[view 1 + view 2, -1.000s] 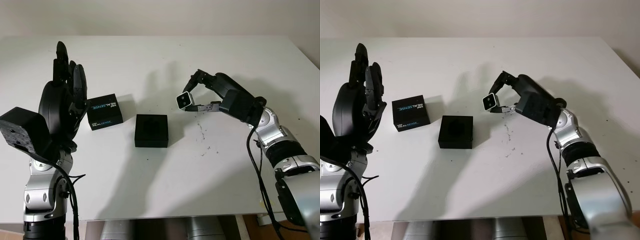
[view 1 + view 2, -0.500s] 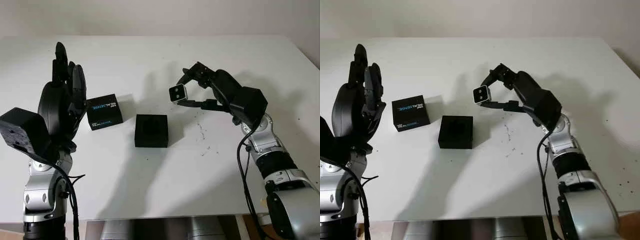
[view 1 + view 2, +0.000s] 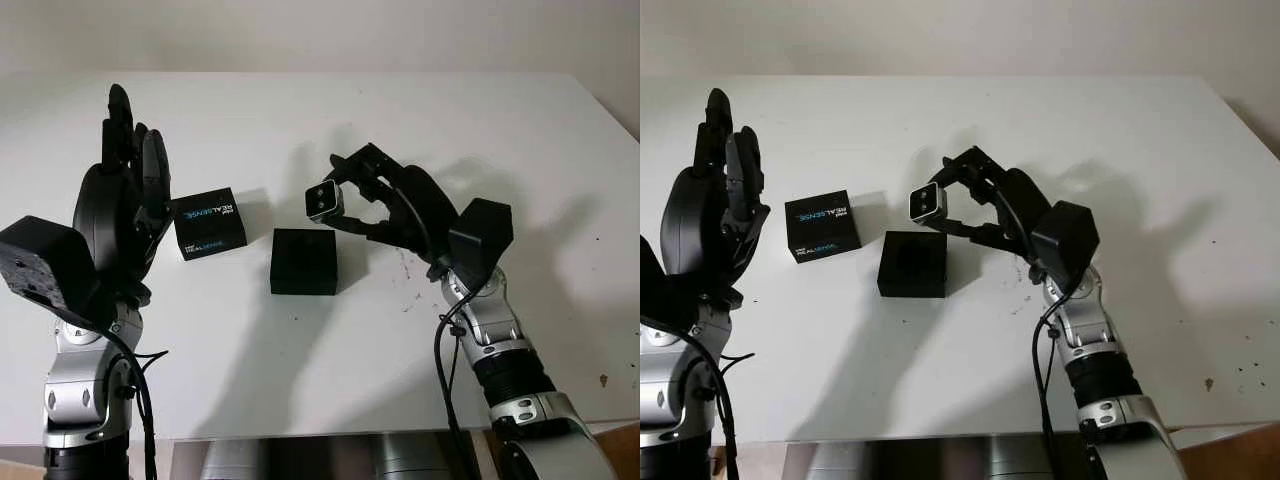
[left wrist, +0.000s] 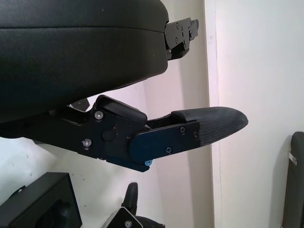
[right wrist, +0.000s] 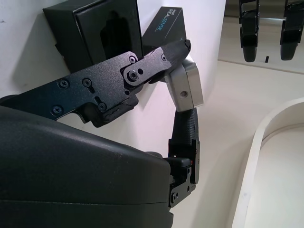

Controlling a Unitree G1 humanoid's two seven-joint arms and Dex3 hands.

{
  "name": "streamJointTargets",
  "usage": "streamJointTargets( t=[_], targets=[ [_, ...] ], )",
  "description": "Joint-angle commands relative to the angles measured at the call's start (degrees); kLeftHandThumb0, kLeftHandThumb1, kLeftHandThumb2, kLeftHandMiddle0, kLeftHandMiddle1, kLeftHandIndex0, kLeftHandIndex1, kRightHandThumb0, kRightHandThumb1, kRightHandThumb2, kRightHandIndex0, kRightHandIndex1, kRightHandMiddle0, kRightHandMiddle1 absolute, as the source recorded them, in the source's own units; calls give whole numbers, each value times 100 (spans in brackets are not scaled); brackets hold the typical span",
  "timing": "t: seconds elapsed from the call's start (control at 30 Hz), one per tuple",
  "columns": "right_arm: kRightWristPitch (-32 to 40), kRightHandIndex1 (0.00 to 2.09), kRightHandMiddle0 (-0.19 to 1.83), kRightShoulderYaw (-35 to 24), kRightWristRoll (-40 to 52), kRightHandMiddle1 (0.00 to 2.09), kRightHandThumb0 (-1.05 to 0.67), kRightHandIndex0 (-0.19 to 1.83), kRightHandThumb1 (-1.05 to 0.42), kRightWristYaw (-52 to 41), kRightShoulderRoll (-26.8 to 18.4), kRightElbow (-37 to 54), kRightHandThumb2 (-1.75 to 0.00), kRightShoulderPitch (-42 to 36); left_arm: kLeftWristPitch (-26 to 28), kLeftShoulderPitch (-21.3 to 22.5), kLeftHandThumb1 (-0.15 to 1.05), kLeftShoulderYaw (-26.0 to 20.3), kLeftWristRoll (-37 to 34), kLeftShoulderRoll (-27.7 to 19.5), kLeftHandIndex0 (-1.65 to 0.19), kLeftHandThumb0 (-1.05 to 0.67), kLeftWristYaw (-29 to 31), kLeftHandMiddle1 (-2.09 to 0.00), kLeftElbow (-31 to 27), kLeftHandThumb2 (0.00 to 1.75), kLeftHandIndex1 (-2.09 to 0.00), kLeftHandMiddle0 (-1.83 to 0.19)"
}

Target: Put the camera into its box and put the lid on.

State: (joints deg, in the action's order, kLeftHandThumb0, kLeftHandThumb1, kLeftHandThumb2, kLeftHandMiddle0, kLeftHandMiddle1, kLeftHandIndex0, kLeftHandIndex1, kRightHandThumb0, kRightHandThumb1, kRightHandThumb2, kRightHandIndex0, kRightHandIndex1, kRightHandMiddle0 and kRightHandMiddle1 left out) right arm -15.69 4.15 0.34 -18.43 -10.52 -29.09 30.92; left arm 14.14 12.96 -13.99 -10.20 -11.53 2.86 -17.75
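- Working on the white table (image 3: 300, 380), we go from the largest thing to the smallest one.
- Our left hand (image 3: 125, 215) is raised at the left side of the table, above the surface; it is open and holds nothing.
- Our right hand (image 3: 345, 205) pinches the camera between its fingertips, in the air near the middle of the table.
- The box (image 3: 303, 261) is black and stands open on the table, with a dark recess on top. It is just below and a little in front of the camera.
- The lid (image 3: 210, 223), black with printed letters, lies on the table to the left of the box, near but not touching it.
- The camera (image 3: 323, 201) is a small silver block with its lens face turned to us. We judge it light and stiff, with smooth metal sides that can slip, and a lens that is fragile. So we think it is best to hold it by the short ends, as now, and not on the front face.
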Motion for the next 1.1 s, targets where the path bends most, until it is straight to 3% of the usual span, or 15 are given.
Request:
streamJointTargets(
  t=[0.0, 1.07],
  targets=[
    [42, 5, 37, 47, -44, 160, -56, 24, -95, 20, 92, 91, -5, -104, 0, -80, 105, -39, 22, -59, 19, -76, -6, 0, -94, 64, 0, 19],
    [-91, 5, 32, 181, -399, 159, -45, 22, -94, 363, 558, -768, -5, -207, 34, -60, 105, -39, 42, -59, 19, -76, -19, 0, -94, 63, 0, 19]
  ],
)
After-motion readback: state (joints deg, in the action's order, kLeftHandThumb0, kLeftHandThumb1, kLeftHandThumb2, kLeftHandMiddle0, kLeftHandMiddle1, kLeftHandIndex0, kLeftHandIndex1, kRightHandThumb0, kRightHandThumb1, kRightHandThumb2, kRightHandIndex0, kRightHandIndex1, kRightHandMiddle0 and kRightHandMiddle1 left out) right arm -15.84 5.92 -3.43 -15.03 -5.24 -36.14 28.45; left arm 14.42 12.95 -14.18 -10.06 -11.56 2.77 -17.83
